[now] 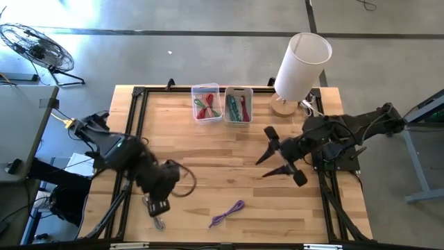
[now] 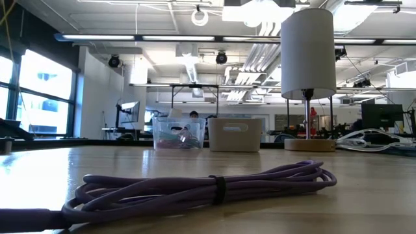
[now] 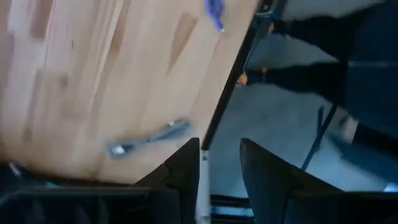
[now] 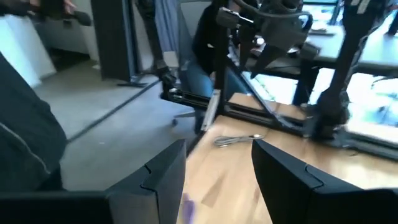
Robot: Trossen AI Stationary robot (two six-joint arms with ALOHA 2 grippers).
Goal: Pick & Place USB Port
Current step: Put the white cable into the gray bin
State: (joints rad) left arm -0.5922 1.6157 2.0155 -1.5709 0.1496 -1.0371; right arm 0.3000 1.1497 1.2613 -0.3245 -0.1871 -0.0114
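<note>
High view shows the left gripper (image 1: 158, 206) high over the near left edge of the tabletop (image 1: 208, 153), above a small grey cable (image 1: 159, 223) that lies at the very edge. Its fingers stand parted with nothing between them, as the left wrist view confirms, so it looks released and lined up over that grey cable, probably to pick it up. A coiled purple cable (image 1: 227, 213), tied in the middle, lies near the front edge a little to the right of it, apart from both arms.

The right gripper (image 1: 281, 158) hangs over the right half of the tabletop with its fingers spread wide and empty, pointing toward the centre; it is moving. At the far edge stand two small bins, a clear bin (image 1: 205, 103) and a white bin (image 1: 238, 105), each holding coloured cables, likely the drop places. A white lamp (image 1: 298, 69) stands beside them on the right.
</note>
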